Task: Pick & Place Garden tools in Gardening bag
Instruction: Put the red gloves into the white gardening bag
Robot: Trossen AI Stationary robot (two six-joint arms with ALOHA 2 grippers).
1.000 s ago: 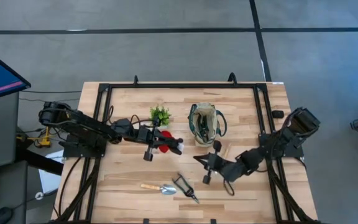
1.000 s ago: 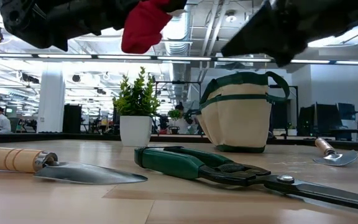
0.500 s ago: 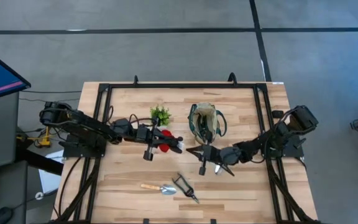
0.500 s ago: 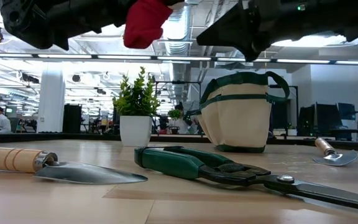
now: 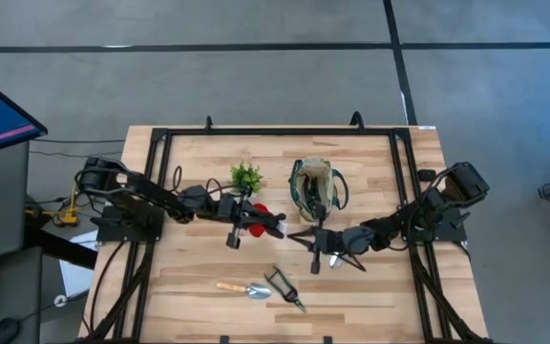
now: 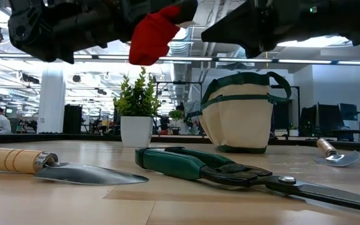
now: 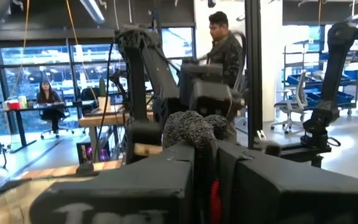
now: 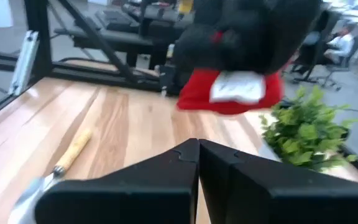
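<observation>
My left gripper [image 5: 271, 226] is shut on a red-and-black piece [image 5: 256, 212], a soft glove-like thing, held high over the table's middle; its red part shows in the low view [image 6: 153, 34]. My right gripper [image 5: 304, 238] is shut and empty, close to the right of it, pointing at it. The beige bag with green trim [image 5: 315, 188] stands upright on its base just beyond them. A wooden-handled trowel [image 5: 244, 289] and green-handled shears [image 5: 284, 288] lie flat near the front edge. Another trowel [image 6: 334, 154] lies to the right. My left gripper pinches the red-and-black piece between its two fingers, which come level from the table's left. A grey-black knit part [image 7: 191, 127] bulges above the fingers and a strip of red [image 7: 214, 194] shows between them. The red part [image 6: 153, 34] hangs below, clear of the table.
A small green potted plant [image 5: 246, 176] stands left of the bag, just beyond my left gripper. A black frame [image 5: 256, 133] runs round the table's edges. People and desks show in the room beyond.
My right gripper has swung from nearer the front toward the table's left and far side, stopping beside the red piece. My left gripper has reached a little toward the table's right with the red-and-black piece still lifted clear.
</observation>
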